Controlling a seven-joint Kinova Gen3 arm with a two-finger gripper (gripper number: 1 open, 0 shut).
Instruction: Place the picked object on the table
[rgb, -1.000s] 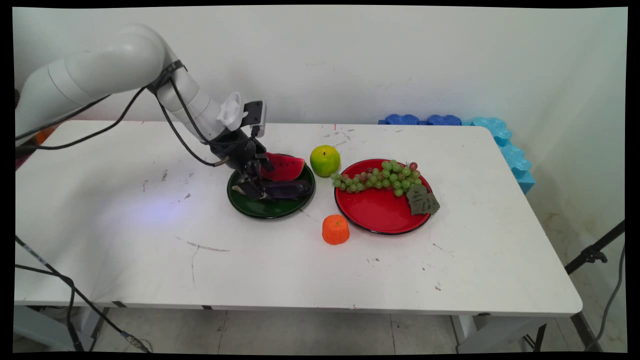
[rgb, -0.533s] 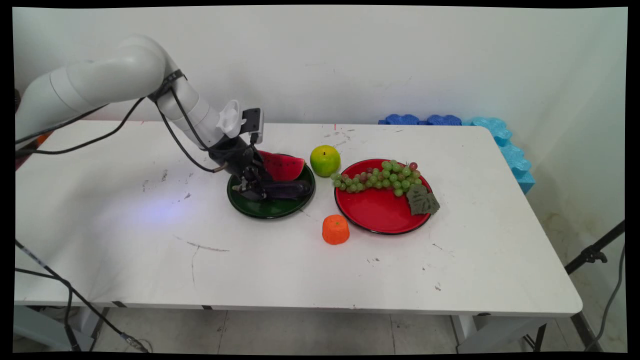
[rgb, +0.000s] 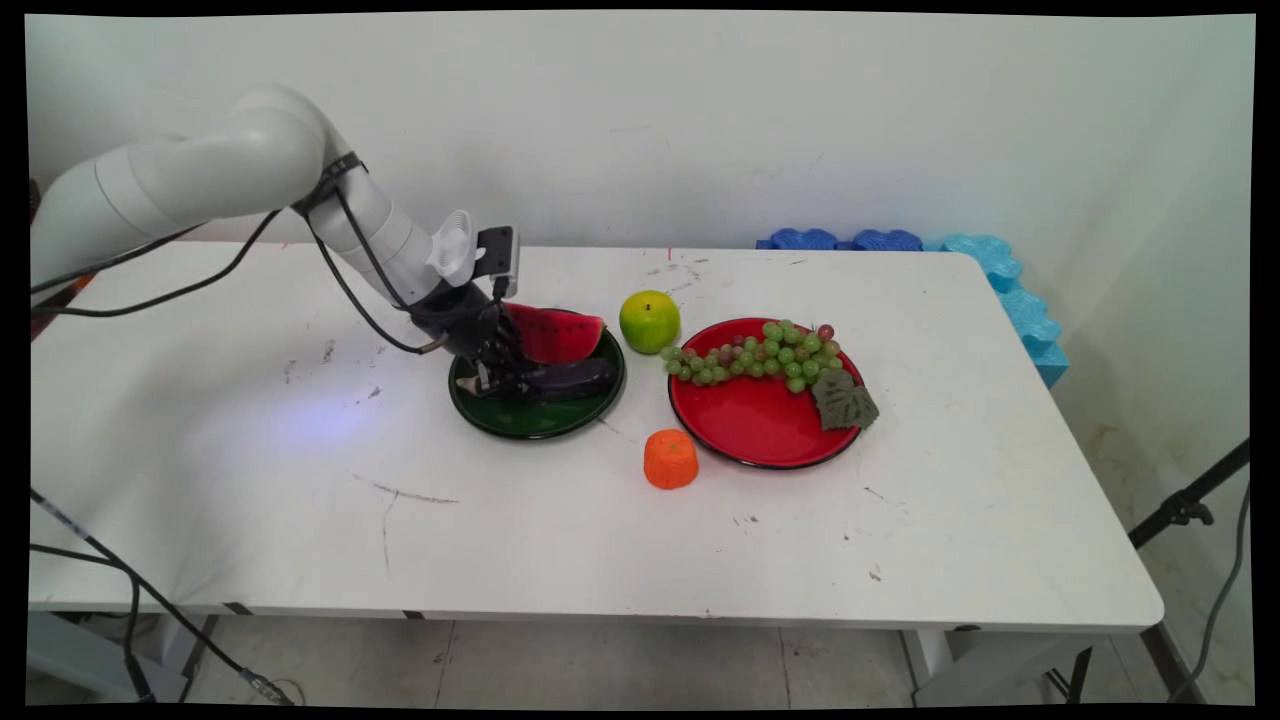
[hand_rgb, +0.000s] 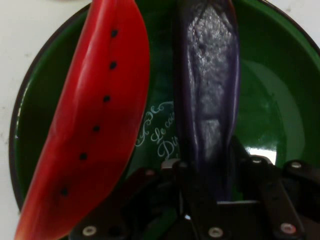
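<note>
- While the arm has sunk lower over the last second, its claw (rgb: 497, 378) has stayed at the left end of the eggplant (rgb: 570, 378) on the green plate (rgb: 540, 428).
- Since then the green plate, with both things on it, has slid a little to the left, opening the gap to the green apple (rgb: 650, 321) just off its right rim. That suggests the claw is pressing or dragging on the plate's load.
- In the hand view the claw (hand_rgb: 211, 160) is clenched on the eggplant (hand_rgb: 207, 75), with one black finger on each flank of its near end.
- The eggplant lies flat across the middle of the green plate (hand_rgb: 280, 75). Its long axis runs left to right in the main view, and its free end points toward the plate's right rim.
- A watermelon slice (rgb: 555, 335) rests on the back half of the green plate, just behind the eggplant and roughly parallel to it. From the hand the slice (hand_rgb: 95, 125) shows its red seeded face, apart from the eggplant, with bare green between them.
- Right of the green plate sits a red plate (rgb: 750, 440) holding a bunch of green grapes (rgb: 760, 355).
- An orange toy fruit (rgb: 671, 459) stands on the desk (rgb: 600, 540), to the front right of the green plate.
</note>
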